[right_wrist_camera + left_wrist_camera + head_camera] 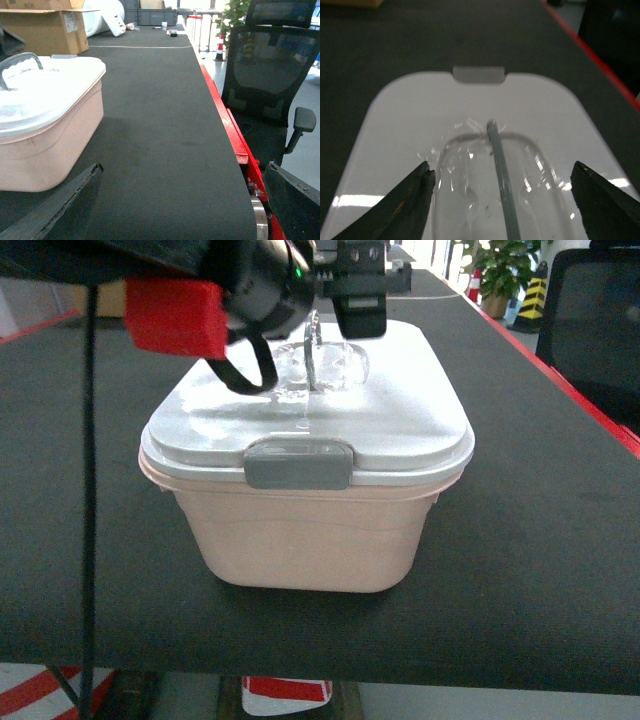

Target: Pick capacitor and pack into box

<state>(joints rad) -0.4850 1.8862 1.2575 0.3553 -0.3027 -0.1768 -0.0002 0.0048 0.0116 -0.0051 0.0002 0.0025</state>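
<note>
The pale pink box (300, 540) stands mid-table, its white lid (400, 410) on and the grey latch (298, 464) facing me. The lid's grey handle (313, 350) stands upright in its clear recess. My left gripper (501, 170) hangs open just above the lid, one finger on each side of the handle (500, 170), touching nothing. My right gripper (182, 167) is open and empty, low over the black table surface to the right of the box (45, 145). The capacitor is out of view.
A brown cardboard carton (45, 30) sits at the table's far end. The table's red edge (225, 120) runs along the right, with a black office chair (270, 85) just beyond it. A potted plant (505, 270) stands far back.
</note>
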